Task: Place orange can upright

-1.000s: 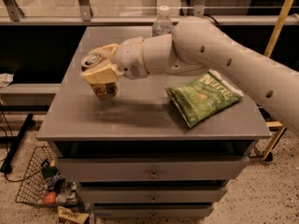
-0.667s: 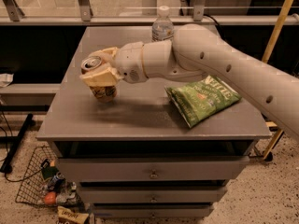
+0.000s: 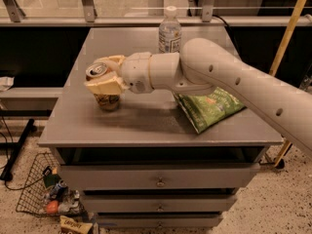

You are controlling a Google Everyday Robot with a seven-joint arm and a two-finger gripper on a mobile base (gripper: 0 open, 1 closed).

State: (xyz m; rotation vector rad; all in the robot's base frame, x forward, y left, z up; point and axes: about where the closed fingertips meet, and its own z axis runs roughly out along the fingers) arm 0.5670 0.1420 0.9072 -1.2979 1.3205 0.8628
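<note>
**Can upright in the gripper, left side of the table**

From my station I see the gripper (image 3: 101,77) over the left part of the grey table (image 3: 146,126), about midway between its near and far edges. Its cream fingers (image 3: 105,87) are clamped on the orange can (image 3: 107,101), one on the near side and one on the far side, covering the can's upper half. The can stands close to upright, its silver top leaning a little to the left. Its lower body shows below the fingers, and its base looks to be at the tabletop, though I cannot tell whether it is fully seated or just above the surface.

The arm (image 3: 219,77) reaches in from the right and crosses the middle of the table. Behind it, near the far edge, a clear water bottle (image 3: 169,30) stands upright, well apart from the can. A green snack bag (image 3: 209,108) lies flat on the right side of the table, partly under the arm. Below the top are closed drawers (image 3: 161,177). On the floor at near left sits a wire basket (image 3: 34,189) with a few small items in it.
</note>
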